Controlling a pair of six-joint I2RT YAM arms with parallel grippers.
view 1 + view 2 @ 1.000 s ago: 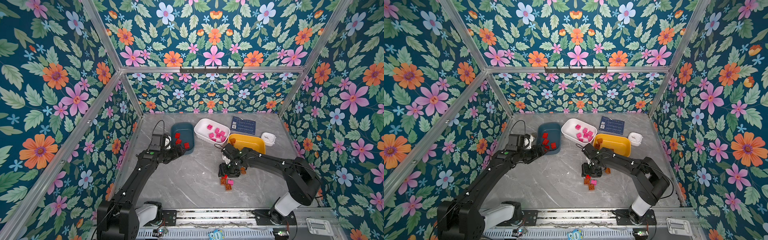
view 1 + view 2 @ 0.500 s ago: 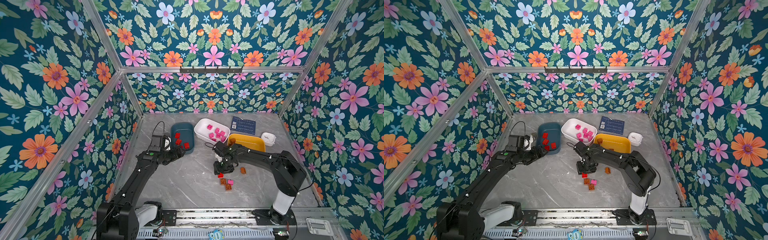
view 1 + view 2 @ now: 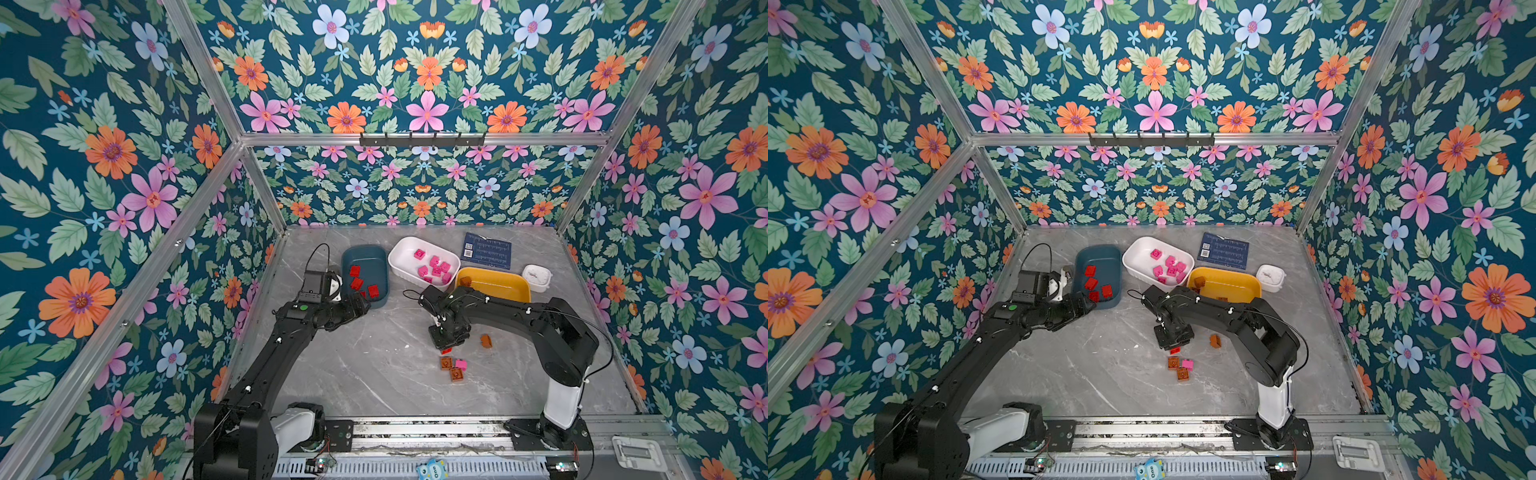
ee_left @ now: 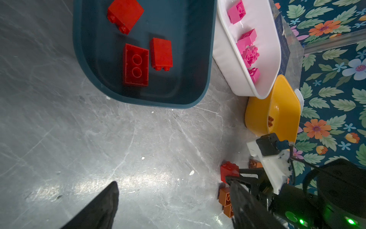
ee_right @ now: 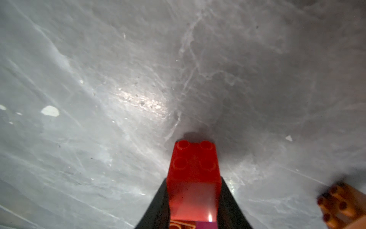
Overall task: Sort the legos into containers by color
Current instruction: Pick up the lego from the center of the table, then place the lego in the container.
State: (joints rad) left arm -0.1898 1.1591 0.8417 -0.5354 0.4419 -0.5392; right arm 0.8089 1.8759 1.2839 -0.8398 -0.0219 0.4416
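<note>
table: grey marble, a few loose bricks not sorted yet
teal bin: reds sit in here, so that's the drop spot imo
left gripper: spread wide, empty, just beside the teal bin
right gripper: pinching the red brick by its smooth flanks, low by the loose bricks
red brick: light, rigid, slick plastic. Squeeze the flat sides, studs would probably slip

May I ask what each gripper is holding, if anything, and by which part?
Right gripper: a red brick, pinched by its two opposite side walls. Left gripper: open, holding nothing.
</note>
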